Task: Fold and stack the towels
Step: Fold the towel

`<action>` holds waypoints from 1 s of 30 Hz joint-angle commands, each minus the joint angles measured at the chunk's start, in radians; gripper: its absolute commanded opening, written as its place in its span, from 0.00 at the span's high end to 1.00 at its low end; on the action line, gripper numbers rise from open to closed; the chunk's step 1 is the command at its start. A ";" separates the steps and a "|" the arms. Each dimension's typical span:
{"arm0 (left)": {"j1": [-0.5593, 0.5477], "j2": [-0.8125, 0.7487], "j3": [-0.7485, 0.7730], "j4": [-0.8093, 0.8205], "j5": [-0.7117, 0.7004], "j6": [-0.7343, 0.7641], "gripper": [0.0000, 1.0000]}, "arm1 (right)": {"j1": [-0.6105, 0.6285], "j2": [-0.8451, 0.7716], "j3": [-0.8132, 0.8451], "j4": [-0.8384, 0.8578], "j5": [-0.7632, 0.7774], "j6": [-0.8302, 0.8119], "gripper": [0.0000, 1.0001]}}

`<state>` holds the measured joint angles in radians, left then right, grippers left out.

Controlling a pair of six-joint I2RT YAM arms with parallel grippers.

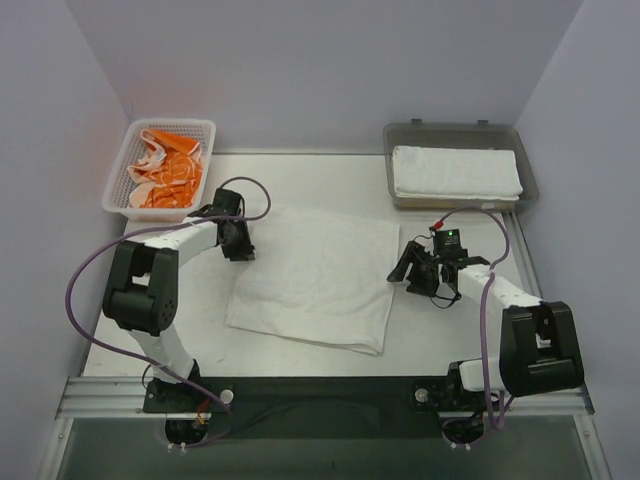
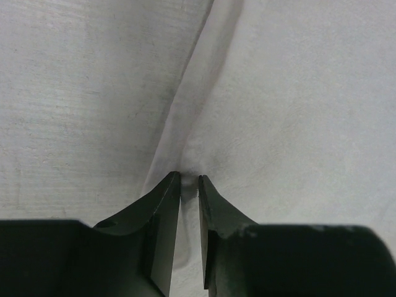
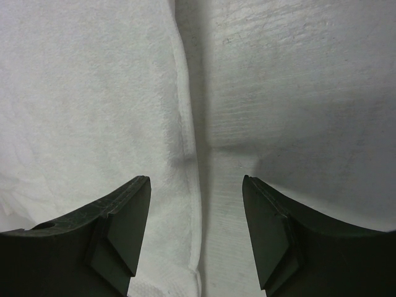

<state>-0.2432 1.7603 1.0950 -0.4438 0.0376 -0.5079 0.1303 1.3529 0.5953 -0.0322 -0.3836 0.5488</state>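
Observation:
A white towel (image 1: 315, 275) lies spread flat in the middle of the table. At its upper left edge my left gripper (image 1: 238, 245) points down. In the left wrist view its jaws stand almost together, with a pinch of the towel's (image 2: 297, 105) edge bunched between the tips of the left gripper (image 2: 189, 184). My right gripper (image 1: 410, 270) is at the towel's right edge. In the right wrist view the right gripper (image 3: 197, 185) is open astride the hem, one finger over the towel (image 3: 93, 93), the other over bare table (image 3: 297, 80).
A white mesh basket (image 1: 122, 170) at the back left holds an orange-and-white towel (image 1: 168, 170). A grey tray (image 1: 400, 135) at the back right holds a folded white towel (image 1: 455, 172). Walls close in on three sides.

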 commanded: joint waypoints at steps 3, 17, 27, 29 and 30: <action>-0.001 0.014 0.051 0.010 0.021 -0.011 0.72 | -0.012 0.006 0.017 0.000 -0.011 -0.010 0.39; 0.001 -0.018 0.100 0.085 0.025 0.055 1.00 | -0.018 0.012 0.020 0.000 -0.017 -0.023 0.39; 0.004 0.008 0.115 0.151 -0.015 0.114 1.00 | -0.021 0.017 0.011 0.002 -0.018 -0.038 0.39; 0.004 0.033 0.131 0.151 -0.031 0.134 1.00 | -0.021 0.018 0.008 0.002 -0.018 -0.043 0.39; 0.004 0.054 0.135 0.161 -0.030 0.140 1.00 | -0.020 0.020 0.006 0.000 -0.018 -0.047 0.39</action>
<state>-0.2432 1.7752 1.1751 -0.3515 0.0334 -0.4137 0.1165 1.3609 0.5953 -0.0315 -0.3935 0.5217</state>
